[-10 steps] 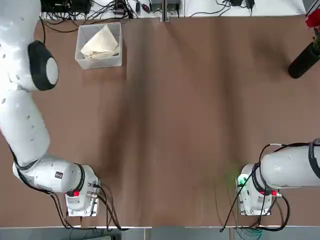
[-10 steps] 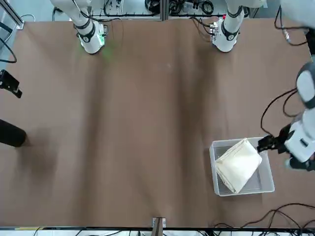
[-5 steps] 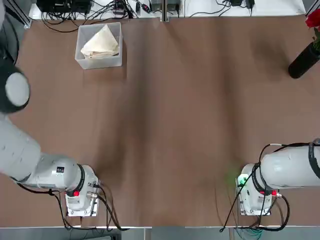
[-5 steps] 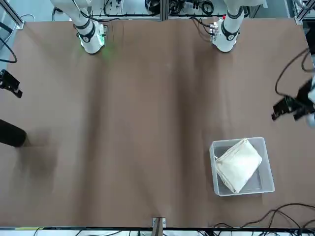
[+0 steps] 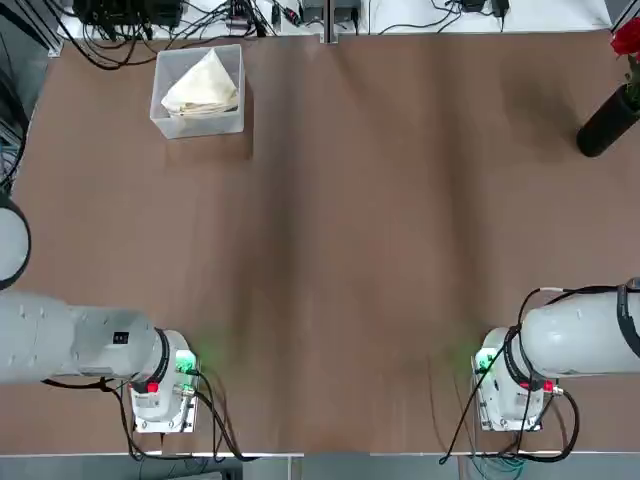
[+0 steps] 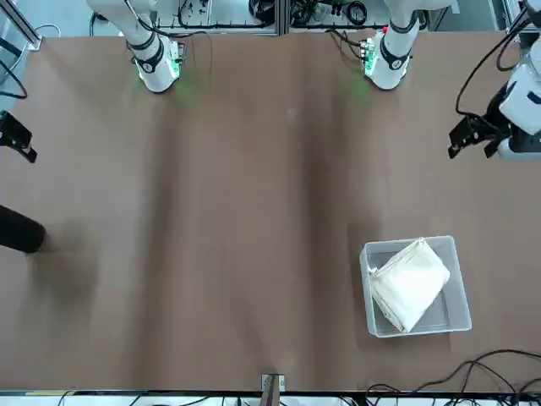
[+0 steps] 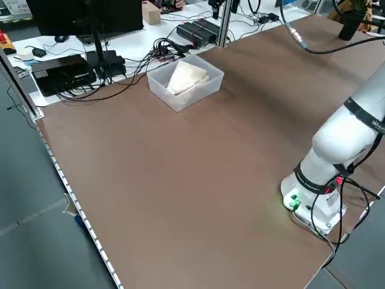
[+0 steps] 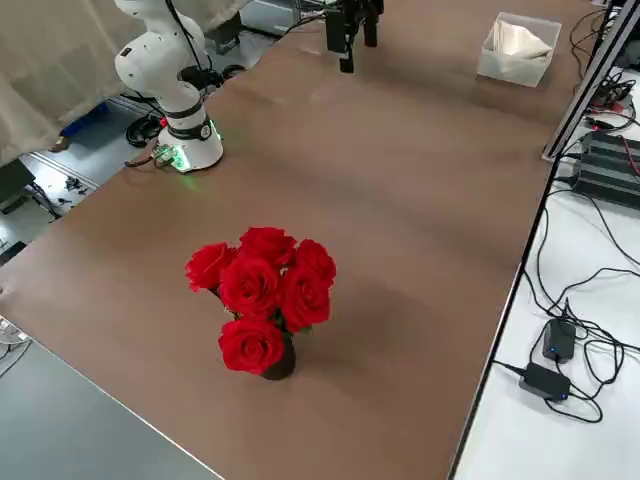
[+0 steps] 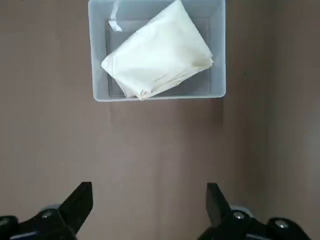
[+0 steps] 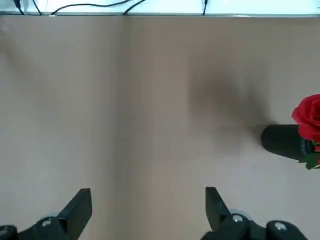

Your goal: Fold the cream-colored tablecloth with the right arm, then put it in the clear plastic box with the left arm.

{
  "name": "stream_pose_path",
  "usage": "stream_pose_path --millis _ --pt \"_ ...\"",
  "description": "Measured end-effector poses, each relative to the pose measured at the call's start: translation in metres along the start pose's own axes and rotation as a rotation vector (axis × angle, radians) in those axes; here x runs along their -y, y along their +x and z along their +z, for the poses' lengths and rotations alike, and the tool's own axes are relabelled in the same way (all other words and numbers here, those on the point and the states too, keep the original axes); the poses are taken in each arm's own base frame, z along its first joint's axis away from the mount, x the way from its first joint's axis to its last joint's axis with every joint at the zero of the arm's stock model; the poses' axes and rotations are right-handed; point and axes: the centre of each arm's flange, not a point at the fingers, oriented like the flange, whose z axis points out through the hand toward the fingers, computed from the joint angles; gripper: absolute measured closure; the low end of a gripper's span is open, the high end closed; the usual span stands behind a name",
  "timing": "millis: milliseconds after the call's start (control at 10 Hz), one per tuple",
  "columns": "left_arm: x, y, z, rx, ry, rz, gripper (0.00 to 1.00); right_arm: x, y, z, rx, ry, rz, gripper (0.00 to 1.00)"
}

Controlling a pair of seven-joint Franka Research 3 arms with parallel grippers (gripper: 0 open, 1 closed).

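With twelve o'clock at the table's far side from the robot, the left arm (image 5: 85, 342) has swung back from the box since a second ago, and its pincer (image 6: 480, 134), once right by the rim, now hangs well apart from it, near nine o'clock. That pincer is released, its fingers wide with nothing between them. The left base's light now glows green. The cream tablecloth (image 5: 203, 88) hasn't shifted: it lies folded inside the clear plastic box (image 5: 232, 122) at eleven o'clock, one corner pointing up over the rim. Out by three o'clock waits the right arm's pincer (image 6: 17, 138), also released and empty.

The brown-covered table (image 5: 350, 250) has soft creases running across it. Red roses (image 8: 252, 290) stand in a black vase (image 5: 608, 122) at two o'clock. Beyond eleven, tangled black cables (image 7: 153, 55) and a monitor (image 7: 90, 15) sit on a white desk (image 7: 141, 42).
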Motion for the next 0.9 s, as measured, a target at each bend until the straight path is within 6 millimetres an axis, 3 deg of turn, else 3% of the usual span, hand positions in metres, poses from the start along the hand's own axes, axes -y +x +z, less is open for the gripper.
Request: stream_pose_path --millis 400,900 --pt "-0.007 0.001 0.001 0.003 -0.001 0.017 0.00 0.011 0.001 -0.004 -0.001 0.003 -0.020 0.00" --pt "0.001 0.013 -0.005 0.021 0.000 0.011 0.00 0.011 0.001 -0.004 -0.001 0.003 -0.020 0.00"
